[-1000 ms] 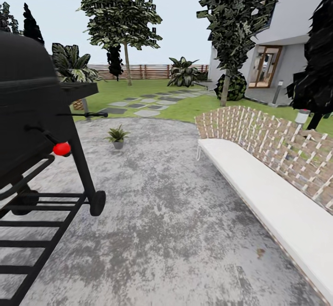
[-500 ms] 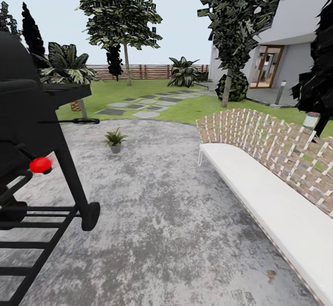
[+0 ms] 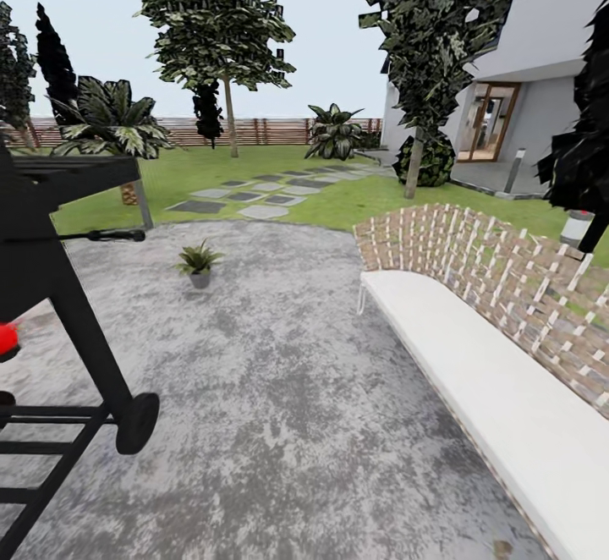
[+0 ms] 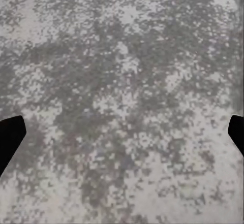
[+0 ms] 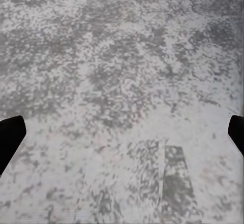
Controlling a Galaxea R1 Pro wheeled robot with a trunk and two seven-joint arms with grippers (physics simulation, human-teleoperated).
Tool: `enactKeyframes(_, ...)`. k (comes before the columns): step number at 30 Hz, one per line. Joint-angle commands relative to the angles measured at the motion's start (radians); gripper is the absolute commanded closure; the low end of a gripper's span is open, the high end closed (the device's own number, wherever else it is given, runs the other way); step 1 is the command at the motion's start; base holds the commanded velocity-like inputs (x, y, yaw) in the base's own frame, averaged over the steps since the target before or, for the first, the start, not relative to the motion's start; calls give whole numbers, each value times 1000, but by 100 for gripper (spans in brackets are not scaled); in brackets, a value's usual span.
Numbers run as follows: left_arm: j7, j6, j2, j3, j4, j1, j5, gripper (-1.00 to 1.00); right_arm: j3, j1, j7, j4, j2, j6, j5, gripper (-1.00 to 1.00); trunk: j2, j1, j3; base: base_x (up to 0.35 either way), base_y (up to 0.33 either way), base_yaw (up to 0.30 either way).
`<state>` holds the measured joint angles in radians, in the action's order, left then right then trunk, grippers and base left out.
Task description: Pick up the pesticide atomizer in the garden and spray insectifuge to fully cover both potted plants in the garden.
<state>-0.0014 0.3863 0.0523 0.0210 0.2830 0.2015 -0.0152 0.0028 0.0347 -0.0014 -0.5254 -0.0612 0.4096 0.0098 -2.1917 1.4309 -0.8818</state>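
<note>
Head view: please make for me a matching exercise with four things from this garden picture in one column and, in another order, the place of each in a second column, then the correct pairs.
Things:
1. potted plant
2. grill
3. bench
4. stepping stones

Places:
A. on the lawn, beyond the patio
B. along the right side of the patio
C. at the left edge of the picture, on wheels
D. on the grey stone patio, near its far edge

Pairs: 1-D, 2-C, 3-B, 4-A
</note>
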Motion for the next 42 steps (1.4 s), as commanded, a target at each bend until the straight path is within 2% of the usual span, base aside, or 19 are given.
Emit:
enactKeyframes(1,0,3,0,2,-1,1,-2,-100,0,1,0,1,0,3,1,-100,0,0,-1,331,-75,0)
enactKeyframes(13,0,3,0,2,-1,1,-2,-100,1,1,0,1,0,3,1,-100,0,0,-1,339,-11,2)
enactKeyframes(22,0,3,0,2,-1,1,-2,-100,1,1,0,1,0,3,1,-100,0,0,-1,340,0,139)
enactKeyframes(42,0,3,0,2,-1,1,-2,-100,2,1,0,1,0,3,1,-100,0,0,-1,340,0,2)
